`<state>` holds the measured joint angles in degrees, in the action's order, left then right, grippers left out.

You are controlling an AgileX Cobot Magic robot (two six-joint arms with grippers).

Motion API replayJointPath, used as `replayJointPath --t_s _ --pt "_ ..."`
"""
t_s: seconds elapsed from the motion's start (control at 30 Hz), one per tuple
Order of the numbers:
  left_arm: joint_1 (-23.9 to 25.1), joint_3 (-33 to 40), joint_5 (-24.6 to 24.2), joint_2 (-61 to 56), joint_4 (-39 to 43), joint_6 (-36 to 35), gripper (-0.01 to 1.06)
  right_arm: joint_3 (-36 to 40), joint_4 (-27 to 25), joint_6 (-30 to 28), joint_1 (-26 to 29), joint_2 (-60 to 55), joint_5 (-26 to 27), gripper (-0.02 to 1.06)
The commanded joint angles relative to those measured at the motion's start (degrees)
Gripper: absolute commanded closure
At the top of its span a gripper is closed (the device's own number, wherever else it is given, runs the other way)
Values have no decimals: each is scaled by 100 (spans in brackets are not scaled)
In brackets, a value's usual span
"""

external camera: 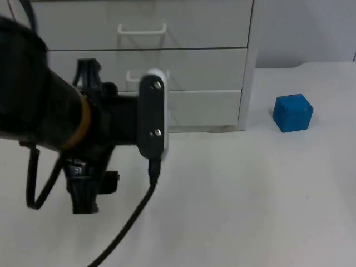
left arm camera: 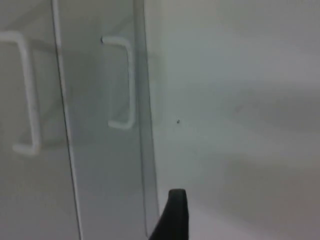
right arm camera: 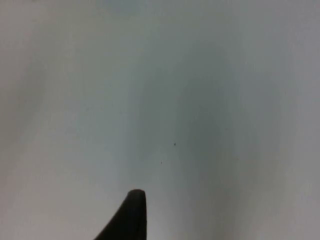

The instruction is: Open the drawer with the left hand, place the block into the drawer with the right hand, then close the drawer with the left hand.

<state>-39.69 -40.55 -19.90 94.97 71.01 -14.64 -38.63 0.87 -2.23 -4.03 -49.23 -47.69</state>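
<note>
White drawer unit [external camera: 144, 61] sat at the back of the white table [external camera: 250, 194], all three fronts flush, so nothing was open yet. The top drawer handle [external camera: 142, 30] was in plain view; the middle handle [external camera: 132, 78] was partly hidden by the arm. In the left wrist view two handles showed, one [left arm camera: 122, 82] nearer the cabinet edge, the other [left arm camera: 25, 92] further in.

The left gripper [external camera: 83, 192] sat low over the table in front of the cabinet, apart from any handle. Jaw spread couldn't be told: the top view blocked it with the arm's body and the wrist view gave just one black fingertip [left arm camera: 172, 215].

The blue block [external camera: 292, 112] rested on the table to the right of the cabinet, well apart from both grippers. The right gripper waited; its wrist view gave bare table and one fingertip [right arm camera: 127, 217], jaws not readable either.

Risks, as judgement: the handles were thin white loops on white fronts, so the fingers could slide past or catch only one end and slip off on the pull. An off-axis pull could drag the light-looking cabinet forward instead of sliding the drawer. Which drawer gets targeted was unclear; a low one might open into the arm. The block sat near the cabinet side, so a shifted cabinet could nudge it.
</note>
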Motion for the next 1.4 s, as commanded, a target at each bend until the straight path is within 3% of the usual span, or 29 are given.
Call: replayJointPath --t_s 0.0,0.03,0.17,0.33,0.87,1.1,1.37 --pt "-28 -139 37 343 1310 -1112 30 -20 4 -15 29 11 78 0" --pt "-28 -216 -85 524 1657 -1574 30 -20 4 -15 29 11 78 0" --pt "-28 -530 -363 989 2380 -2280 31 -20 4 -15 29 11 78 0" --pt "-28 -903 -323 1483 2546 -2328 36 -20 27 -15 29 11 101 0" --pt "-17 -1792 -393 2389 2894 -2616 36 -20 24 -1 29 11 173 0" --pt "360 -1941 -226 2598 2894 -2887 36 -12 39 -1 29 11 174 0" --pt "444 -2163 -179 2756 2894 -2887 36 -12 38 -1 29 11 184 0"
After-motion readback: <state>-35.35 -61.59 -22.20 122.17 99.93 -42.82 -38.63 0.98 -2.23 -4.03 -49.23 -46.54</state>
